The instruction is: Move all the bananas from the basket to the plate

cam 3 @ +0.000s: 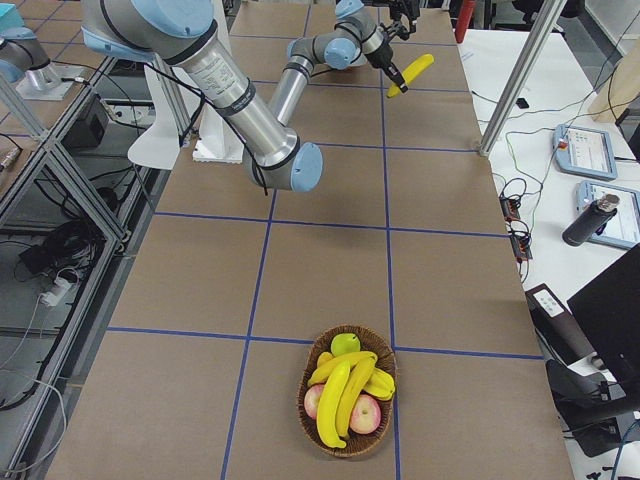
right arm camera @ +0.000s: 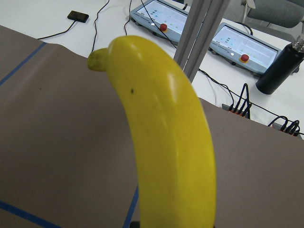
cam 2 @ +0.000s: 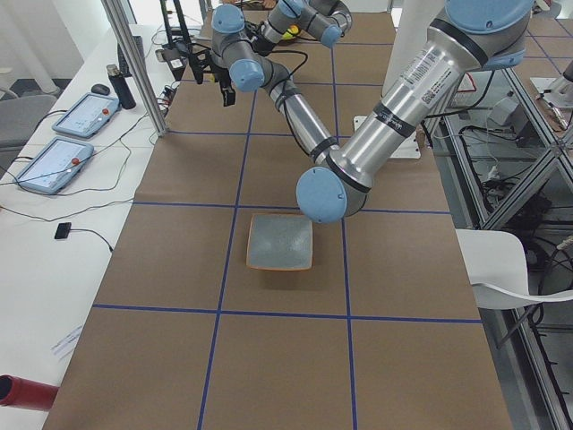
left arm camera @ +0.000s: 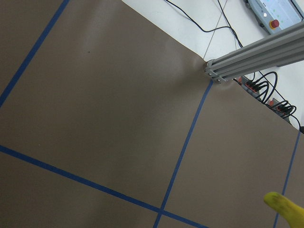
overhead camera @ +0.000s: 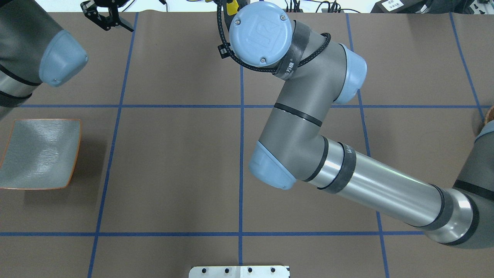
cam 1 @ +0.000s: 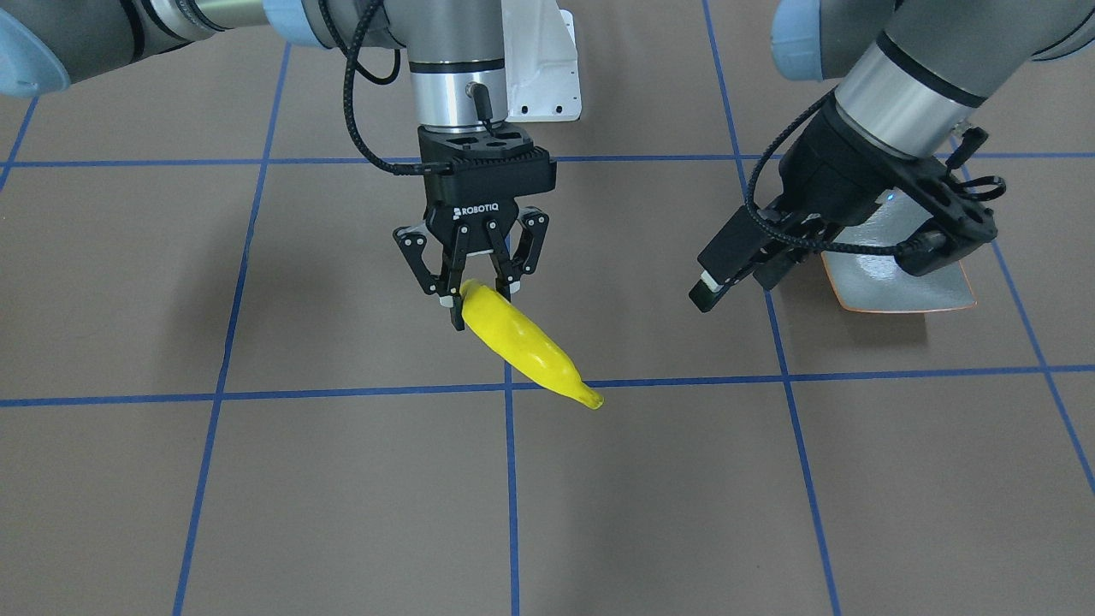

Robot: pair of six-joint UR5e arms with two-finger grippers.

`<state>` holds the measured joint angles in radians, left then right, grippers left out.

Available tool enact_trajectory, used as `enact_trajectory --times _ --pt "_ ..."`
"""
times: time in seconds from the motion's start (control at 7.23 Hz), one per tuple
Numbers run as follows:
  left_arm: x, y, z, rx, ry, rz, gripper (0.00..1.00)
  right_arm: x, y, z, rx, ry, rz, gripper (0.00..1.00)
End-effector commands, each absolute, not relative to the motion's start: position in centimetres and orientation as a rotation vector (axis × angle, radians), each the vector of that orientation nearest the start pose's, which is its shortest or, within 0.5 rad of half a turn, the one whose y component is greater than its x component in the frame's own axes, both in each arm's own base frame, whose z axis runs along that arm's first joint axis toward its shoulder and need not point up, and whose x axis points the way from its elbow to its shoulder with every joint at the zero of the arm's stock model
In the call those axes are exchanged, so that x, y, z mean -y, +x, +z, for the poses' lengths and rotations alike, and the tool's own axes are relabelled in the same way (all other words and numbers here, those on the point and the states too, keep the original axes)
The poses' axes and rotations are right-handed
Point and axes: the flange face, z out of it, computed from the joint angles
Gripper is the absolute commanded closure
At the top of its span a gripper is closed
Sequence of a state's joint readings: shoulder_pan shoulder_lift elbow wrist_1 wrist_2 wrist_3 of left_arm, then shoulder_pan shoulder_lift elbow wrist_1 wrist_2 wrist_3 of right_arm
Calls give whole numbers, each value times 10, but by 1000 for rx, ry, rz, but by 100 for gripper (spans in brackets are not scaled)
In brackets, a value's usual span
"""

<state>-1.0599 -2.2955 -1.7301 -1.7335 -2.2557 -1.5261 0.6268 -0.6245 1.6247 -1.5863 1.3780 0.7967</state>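
My right gripper (cam 1: 479, 295) is shut on one end of a yellow banana (cam 1: 526, 346) and holds it above the brown table, tip hanging down. That banana fills the right wrist view (right arm camera: 166, 142), and its tip shows in the left wrist view (left arm camera: 287, 209). The grey-green plate (overhead camera: 38, 154) with the orange rim lies empty at the table's left side. My left gripper (cam 1: 954, 227) is open and empty, above the table's far edge beyond the plate. Three more bananas (cam 3: 340, 395) lie in the wicker basket (cam 3: 310, 425) at the table's right end.
The basket also holds red apples (cam 3: 365, 412) and a green fruit (cam 3: 345, 343). An aluminium post (left arm camera: 256, 54) stands at the table's far edge. Tablets (right arm camera: 240, 45) and a black bottle (right arm camera: 280, 66) lie on the white bench beyond.
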Motion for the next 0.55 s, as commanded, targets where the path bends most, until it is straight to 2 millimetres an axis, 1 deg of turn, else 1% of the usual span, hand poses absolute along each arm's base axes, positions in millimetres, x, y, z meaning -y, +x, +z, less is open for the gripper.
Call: enact_trajectory --times 0.0,0.14,0.41 --pt "603 265 106 -1210 -39 -581 0 558 -500 20 625 766 16 100" --pt "606 268 100 -1211 -50 -595 0 555 -501 19 620 775 18 100" --pt "610 271 101 -1207 -74 -627 0 526 -525 15 615 807 22 100"
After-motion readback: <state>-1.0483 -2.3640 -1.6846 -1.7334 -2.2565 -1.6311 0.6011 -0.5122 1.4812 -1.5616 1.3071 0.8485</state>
